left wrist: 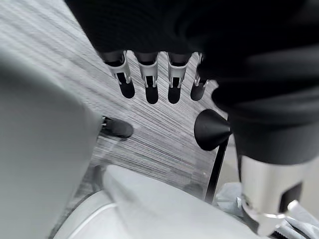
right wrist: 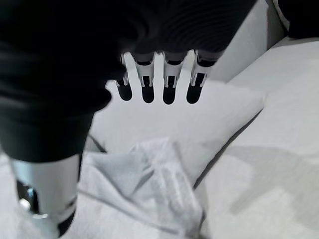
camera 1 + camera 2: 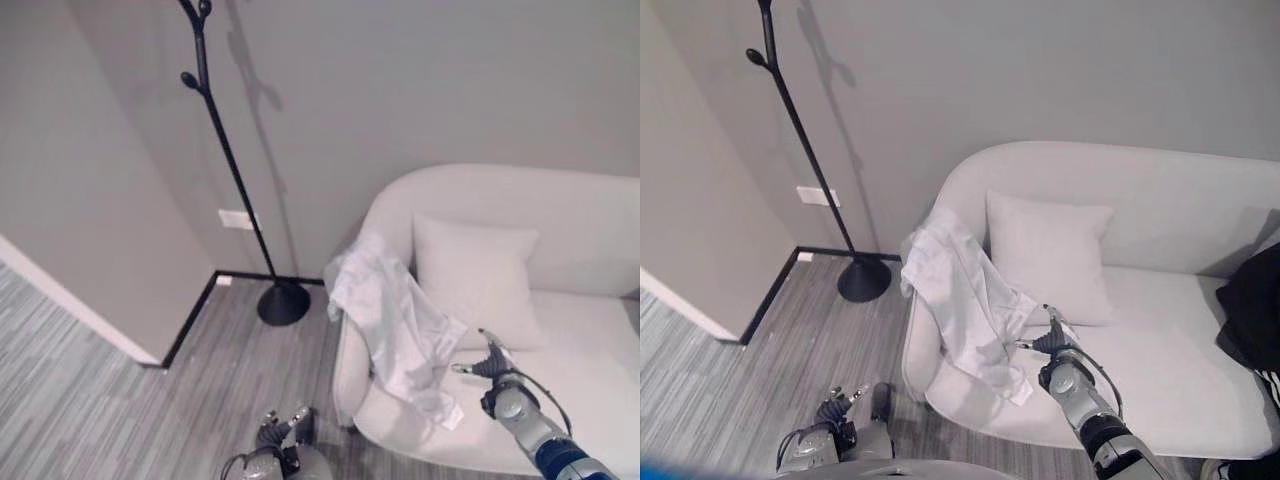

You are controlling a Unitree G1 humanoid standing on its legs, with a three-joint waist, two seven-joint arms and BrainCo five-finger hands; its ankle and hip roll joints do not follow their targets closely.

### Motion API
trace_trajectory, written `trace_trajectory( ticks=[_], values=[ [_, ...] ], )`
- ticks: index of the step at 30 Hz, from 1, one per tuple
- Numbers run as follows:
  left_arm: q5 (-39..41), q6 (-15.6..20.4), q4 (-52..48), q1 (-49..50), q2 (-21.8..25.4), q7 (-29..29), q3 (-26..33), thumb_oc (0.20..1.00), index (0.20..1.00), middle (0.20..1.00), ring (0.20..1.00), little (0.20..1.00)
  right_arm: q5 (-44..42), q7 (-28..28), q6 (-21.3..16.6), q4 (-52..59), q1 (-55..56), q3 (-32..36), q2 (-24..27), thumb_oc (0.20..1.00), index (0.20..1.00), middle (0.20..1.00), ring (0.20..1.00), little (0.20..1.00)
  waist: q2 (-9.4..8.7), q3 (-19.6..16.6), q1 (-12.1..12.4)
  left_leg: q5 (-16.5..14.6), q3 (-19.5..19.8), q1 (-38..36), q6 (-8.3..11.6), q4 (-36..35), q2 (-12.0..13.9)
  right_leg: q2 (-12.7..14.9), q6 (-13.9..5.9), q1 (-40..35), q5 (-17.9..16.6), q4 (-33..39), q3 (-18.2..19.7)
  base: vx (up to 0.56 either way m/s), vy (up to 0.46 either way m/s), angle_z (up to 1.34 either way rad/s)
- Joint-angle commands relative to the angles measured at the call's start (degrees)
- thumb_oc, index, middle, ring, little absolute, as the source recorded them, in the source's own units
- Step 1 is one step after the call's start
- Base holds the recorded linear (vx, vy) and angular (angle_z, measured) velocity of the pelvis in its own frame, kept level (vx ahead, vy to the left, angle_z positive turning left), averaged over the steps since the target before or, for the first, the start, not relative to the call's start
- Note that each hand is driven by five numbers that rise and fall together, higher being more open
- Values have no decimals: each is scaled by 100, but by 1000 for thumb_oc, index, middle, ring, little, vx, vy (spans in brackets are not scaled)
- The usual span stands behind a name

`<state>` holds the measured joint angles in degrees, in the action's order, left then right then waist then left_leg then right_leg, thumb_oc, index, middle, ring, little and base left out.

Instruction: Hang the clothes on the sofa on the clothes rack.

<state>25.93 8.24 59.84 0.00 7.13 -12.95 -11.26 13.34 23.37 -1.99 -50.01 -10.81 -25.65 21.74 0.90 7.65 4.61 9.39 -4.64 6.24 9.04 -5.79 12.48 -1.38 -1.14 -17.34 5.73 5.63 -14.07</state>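
From the left I count one black clothes rack standing in the wall corner, one white garment draped over the near arm of one pale sofa, one cushion against the sofa back, and one dark garment at its far right end. My left hand hangs low above the grey floor, fingers straight and released, holding nothing. My right hand hovers just beside the white garment's lower edge, fingers spread, nothing grasped.
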Motion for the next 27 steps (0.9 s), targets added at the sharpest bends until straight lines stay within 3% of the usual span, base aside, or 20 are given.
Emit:
trace_trajectory(
  ticks=[1,8,9,15,16,18,20,27],
  values=[
    [-522,297,-122,-135,171,3,-285,1000,1000,1000,1000,1000,469,104,-226,221,-254,-39,42,1000,1000,1000,1000,1000,-131,-151,63,111,-134,493,-22,733,-50,857,-411,144,391,-520,-161,283,187,-12],
    [-856,447,-153,-266,352,-120,-480,1000,1000,1000,1000,1000,787,489,-248,-446,-631,-266,-81,1000,1000,1000,1000,1000,-159,-35,195,-188,-193,1127,-146,1290,-320,1153,-573,555,218,-397,-162,58,75,-3],
    [-878,525,-254,-313,383,-180,-597,1000,1000,1000,1000,1000,681,880,-366,-579,-857,-184,-119,1000,1000,1000,1000,1000,-92,117,233,-226,-185,1374,-156,1418,-388,1205,-603,754,138,-352,-136,-56,79,10],
    [-668,634,-607,-318,484,-267,-774,1000,1000,1000,1000,1000,439,1284,-348,-1247,-1497,-117,-113,1000,1000,1000,1000,1000,84,390,392,-204,-129,1838,-168,1503,-482,1232,-648,1096,-38,-210,-168,-37,39,1],
    [-630,664,-677,-338,500,-294,-823,1000,1000,1000,1000,1000,364,1381,-355,-1349,-1618,-62,-98,1000,1000,1000,1000,1000,126,455,428,-200,-114,1939,-166,1539,-506,1246,-662,1172,-66,-196,-179,-30,51,9],
    [-640,749,-1281,-435,650,-395,-1143,1000,1000,1000,1000,1000,-150,1527,-389,-1823,-2048,141,-61,1000,1000,1000,1000,1000,378,796,683,-307,-15,2523,-203,1903,-609,1342,-721,1478,-140,-136,-172,-3,94,9],
    [-662,747,-1347,-436,665,-391,-1182,1000,1000,1000,1000,1000,-213,1503,-388,-1882,-2058,163,-68,1000,1000,1000,1000,1000,406,807,699,-308,-20,2584,-211,1914,-625,1356,-726,1519,-151,-131,-190,23,55,13],
    [-617,836,-2166,-411,888,-410,-1294,1000,1000,1000,1000,1000,-353,1276,-177,-2415,-2115,204,-158,1000,1000,1000,1000,1000,777,1077,849,-442,-54,3264,-295,2210,-804,1601,-803,2021,-224,-235,-261,6,80,8]
  ],
)
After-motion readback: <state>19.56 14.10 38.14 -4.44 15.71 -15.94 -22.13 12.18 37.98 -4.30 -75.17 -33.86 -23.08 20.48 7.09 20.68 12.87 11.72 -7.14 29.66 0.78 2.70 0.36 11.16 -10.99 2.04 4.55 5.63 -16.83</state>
